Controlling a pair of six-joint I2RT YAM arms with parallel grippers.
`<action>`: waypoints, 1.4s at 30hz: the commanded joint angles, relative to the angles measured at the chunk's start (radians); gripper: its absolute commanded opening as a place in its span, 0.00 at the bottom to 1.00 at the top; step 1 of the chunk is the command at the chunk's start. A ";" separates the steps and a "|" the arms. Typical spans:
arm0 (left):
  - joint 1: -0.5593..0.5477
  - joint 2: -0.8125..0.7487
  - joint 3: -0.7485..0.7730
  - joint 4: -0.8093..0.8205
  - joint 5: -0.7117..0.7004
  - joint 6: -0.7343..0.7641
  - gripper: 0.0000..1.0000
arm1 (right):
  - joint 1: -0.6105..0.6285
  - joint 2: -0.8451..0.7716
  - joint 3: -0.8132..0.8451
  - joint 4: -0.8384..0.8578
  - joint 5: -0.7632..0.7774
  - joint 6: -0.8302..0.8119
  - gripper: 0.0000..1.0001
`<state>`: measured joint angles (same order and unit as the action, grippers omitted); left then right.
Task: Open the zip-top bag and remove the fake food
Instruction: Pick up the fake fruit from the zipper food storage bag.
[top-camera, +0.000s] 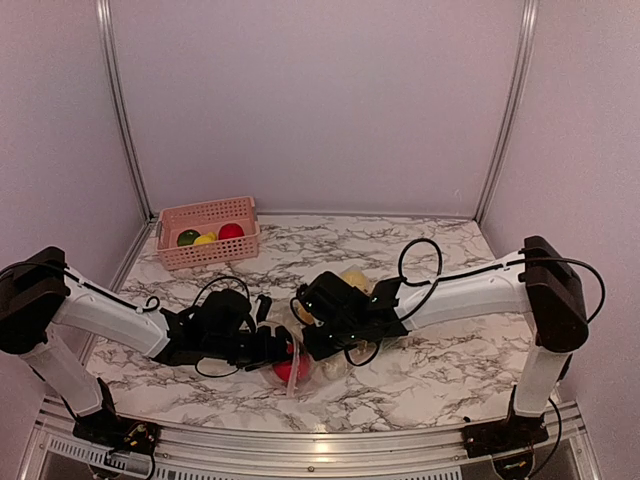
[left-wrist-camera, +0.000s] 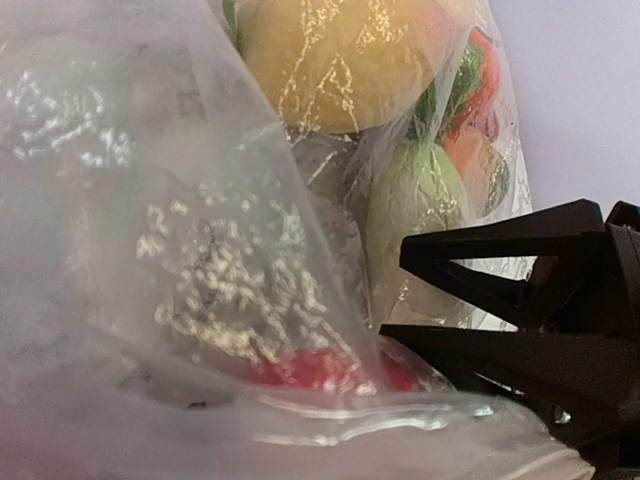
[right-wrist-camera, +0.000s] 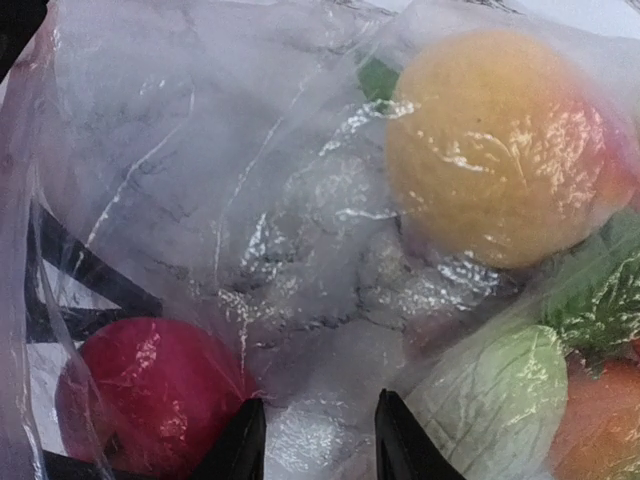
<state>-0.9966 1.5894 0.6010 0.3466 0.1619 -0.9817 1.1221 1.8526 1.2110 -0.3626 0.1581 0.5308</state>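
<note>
Bag (right-wrist-camera: 250, 200) holding toy food (right-wrist-camera: 490, 150) is lying by the near edge of the worktop (top-camera: 430, 250), between both end effectors. Right end effector (right-wrist-camera: 320, 402) is straddling film, jaws apart; grasp unclear. Left end effector (top-camera: 275, 348): jaws wide open. Risk: film slipping free, whole bag lifting unopened.

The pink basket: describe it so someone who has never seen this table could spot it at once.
On the marble table, look to the far left corner by the back wall. The pink basket sits there holding three toy fruits. Unlike the clear bag near the front, it is slatted and pink.
</note>
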 joint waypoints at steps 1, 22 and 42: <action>-0.024 0.021 0.055 -0.131 -0.050 0.054 0.86 | 0.011 0.020 -0.010 0.047 -0.041 0.009 0.40; -0.093 -0.044 0.173 -0.478 -0.265 0.125 0.63 | 0.009 -0.007 -0.030 0.054 -0.005 0.022 0.59; -0.093 -0.330 0.101 -0.673 -0.444 0.059 0.59 | 0.006 -0.063 -0.010 0.049 0.026 0.024 0.61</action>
<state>-1.0851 1.3186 0.7036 -0.2474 -0.2039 -0.9051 1.1229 1.8351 1.1843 -0.3077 0.1604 0.5495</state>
